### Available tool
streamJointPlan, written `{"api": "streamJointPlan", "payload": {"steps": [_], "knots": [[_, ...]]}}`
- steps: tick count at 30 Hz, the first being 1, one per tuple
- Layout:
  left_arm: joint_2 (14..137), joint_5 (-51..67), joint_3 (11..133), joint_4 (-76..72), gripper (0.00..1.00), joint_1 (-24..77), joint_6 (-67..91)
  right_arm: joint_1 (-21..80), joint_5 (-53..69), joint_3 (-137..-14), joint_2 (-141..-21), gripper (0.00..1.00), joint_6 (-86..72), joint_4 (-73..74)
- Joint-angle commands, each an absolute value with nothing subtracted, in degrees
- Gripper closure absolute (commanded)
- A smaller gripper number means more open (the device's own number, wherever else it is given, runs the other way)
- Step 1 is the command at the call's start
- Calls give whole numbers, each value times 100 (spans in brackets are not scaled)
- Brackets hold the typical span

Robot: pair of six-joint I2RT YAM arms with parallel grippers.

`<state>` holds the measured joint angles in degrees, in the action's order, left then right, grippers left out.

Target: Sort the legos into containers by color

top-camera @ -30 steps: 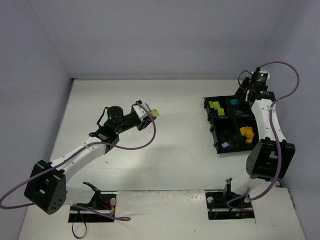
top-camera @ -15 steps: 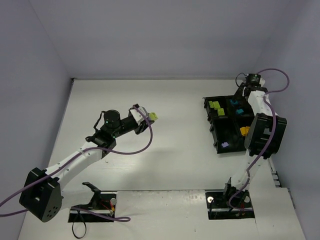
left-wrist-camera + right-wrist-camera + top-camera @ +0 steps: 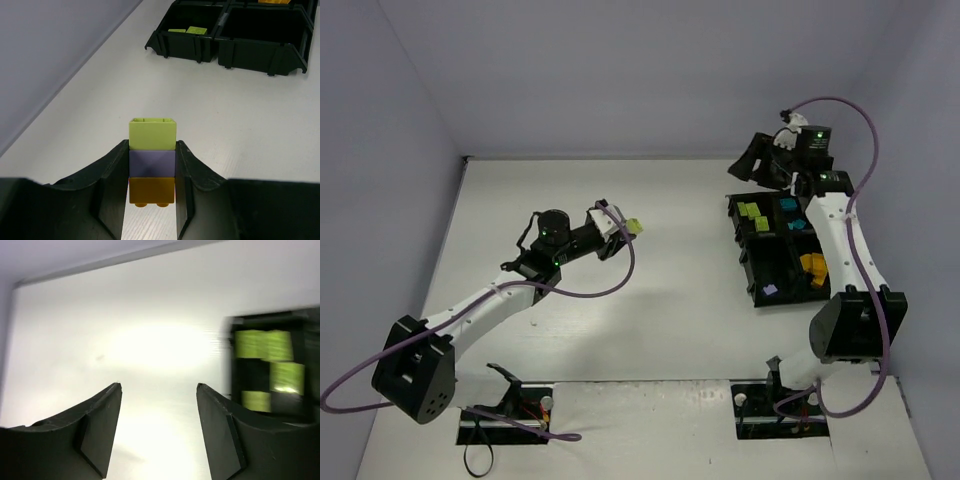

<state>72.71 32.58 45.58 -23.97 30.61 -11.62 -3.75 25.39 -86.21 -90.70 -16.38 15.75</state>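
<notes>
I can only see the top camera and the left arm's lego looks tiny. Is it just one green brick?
Observer: No. The left wrist view shows a stack of three: lime at the far end, lavender in the middle, orange nearest the camera.
Operator: Where do the jaws squeeze it?
Observer: The left jaws press the lavender and orange bricks; the lime one sticks out beyond them.
Operator: Are the right jaws holding anything?
Observer: No. They stand apart with only bare table between them.
</notes>
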Motion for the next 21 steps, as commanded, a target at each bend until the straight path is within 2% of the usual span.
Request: {"api": "streamJointPlan", "payload": {"steps": [1, 7, 11, 21], "knots": [[7277, 3463, 5062, -3015, 100, 3155, -1301, 278, 4138, -8386, -8754, 41, -1590, 1328], [7427, 3454, 5299, -3024, 100, 3269, -1345, 1281, 4965, -8130, -8578, 39, -1880, 889], [7453, 3393, 5414, -2953, 100, 3383, -1424, 1817, 4966, -8086, -8613, 37, -1977, 739], [7488, 3305, 5519, -2883, 100, 3489, -1468, 2153, 5054, -7998, -8745, 37, -2039, 554]]}}
